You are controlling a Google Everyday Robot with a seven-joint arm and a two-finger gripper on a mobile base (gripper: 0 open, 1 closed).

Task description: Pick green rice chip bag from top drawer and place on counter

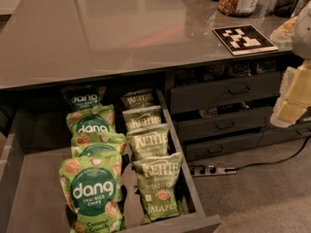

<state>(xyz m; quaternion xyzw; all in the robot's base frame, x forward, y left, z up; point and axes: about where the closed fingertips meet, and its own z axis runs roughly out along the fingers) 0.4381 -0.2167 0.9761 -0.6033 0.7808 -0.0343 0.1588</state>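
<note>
My claw [293,98] sits at far R edge, beside the bench [97,28], near closed drawer fronts; can't tell if apart or together. Top drawer [29,178] open: green rice chip bags [92,191] upright in L row, Kettle bags [158,183] just beside, R row.

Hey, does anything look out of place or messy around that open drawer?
Mostly tidy: green rice chip bags and olive Kettle chip bags stand in two neat rows in the grey drawer. Only a pale power strip lies loose on the floor. The gripper hangs at the right edge.
</note>
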